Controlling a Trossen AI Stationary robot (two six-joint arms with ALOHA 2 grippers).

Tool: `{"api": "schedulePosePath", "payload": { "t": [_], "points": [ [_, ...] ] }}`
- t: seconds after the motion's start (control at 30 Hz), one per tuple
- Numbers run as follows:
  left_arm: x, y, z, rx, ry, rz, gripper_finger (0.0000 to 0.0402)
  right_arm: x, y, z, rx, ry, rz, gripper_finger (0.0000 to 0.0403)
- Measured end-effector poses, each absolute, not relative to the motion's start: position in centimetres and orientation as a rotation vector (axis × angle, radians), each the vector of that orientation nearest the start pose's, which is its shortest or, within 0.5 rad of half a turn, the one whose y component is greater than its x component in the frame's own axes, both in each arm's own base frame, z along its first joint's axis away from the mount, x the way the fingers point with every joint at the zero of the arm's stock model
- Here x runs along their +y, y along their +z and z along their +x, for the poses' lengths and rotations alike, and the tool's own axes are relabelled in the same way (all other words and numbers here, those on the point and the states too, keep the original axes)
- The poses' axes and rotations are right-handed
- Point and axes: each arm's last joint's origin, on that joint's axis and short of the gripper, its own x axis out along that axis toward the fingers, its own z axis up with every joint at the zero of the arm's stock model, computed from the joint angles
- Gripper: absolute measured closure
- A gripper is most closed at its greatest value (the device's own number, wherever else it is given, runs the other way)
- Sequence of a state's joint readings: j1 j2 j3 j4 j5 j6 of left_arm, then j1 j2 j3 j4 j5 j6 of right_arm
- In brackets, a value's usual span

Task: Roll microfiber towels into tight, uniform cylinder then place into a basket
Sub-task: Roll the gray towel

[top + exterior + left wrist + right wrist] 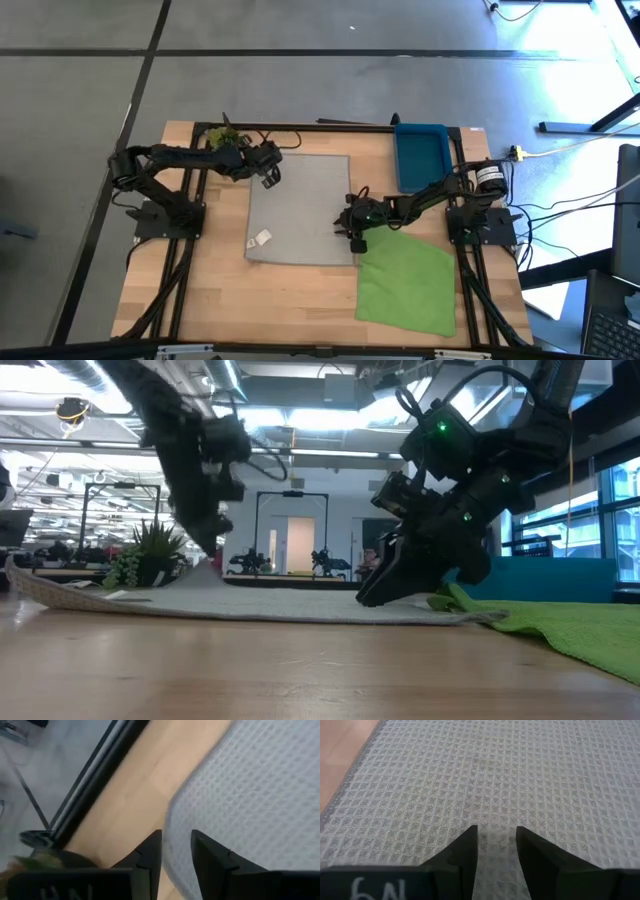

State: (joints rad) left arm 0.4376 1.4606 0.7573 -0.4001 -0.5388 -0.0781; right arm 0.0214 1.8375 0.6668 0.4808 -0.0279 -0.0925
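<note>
At opposite sides of the flat grey towel (300,208), the left gripper (270,172) hovers over its far-left corner, the right gripper (352,228) apparently touches its right edge; both slightly parted, empty.

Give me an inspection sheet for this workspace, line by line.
Surface: wooden table.
Job's things: grey towel flat, unrolled; green towel spread at the near right; blue basket holds nothing visible.
Clutter: plant sprig at the far left corner.
Grippers: left gripper open over the grey towel's far left corner; right gripper open at its right edge.
Cables: several right of the table.
Surroundings: grey floor; room beyond.
</note>
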Motion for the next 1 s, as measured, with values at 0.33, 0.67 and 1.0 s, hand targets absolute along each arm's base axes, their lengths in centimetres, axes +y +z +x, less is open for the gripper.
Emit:
{"api": "schedulePosePath", "payload": {
  "t": [0.33,0.67,1.0],
  "points": [
    [6.4,22.8,22.7,0.995,0.699,0.002,0.0309,0.7,13.5,30.6,0.659,0.085,-0.108,0.0267],
    [-3.3,22.7,22.7,0.990,0.337,-0.003,0.0312,3.6,16.0,29.0,0.654,0.243,-0.316,0.0267],
    [-10.8,22.0,20.3,0.969,0.216,-0.170,0.0313,5.9,15.3,28.2,0.713,0.322,-0.323,0.0267]
  ]
}}
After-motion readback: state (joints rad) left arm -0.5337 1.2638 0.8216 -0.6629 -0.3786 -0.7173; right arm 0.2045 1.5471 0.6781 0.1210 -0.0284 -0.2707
